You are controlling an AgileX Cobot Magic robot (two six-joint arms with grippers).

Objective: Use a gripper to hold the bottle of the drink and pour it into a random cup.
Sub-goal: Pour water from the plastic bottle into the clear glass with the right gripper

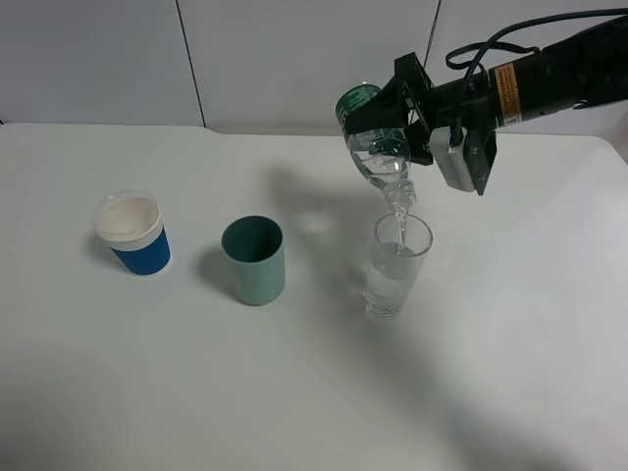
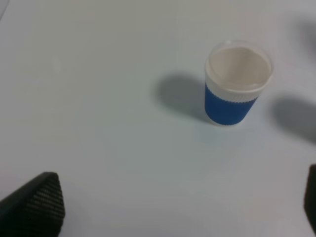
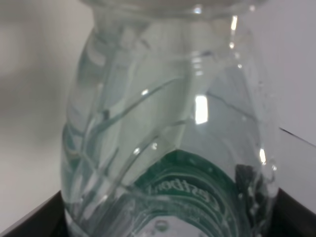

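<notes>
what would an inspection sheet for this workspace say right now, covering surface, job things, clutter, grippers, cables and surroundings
surface: white table, no spills seen
job's things: bottle tipped neck down over the clear cup; water running in, cup partly filled and upright
clutter: teal cup and blue cup with a white rim, both upright, left of the clear cup and apart from it
grippers: right gripper shut on the bottle; left gripper open, holding nothing, above the table near the blue cup
cables: black cables loop above the right arm, clear of the cups
surroundings: plain wall panels behind the table, nothing else seen
</notes>
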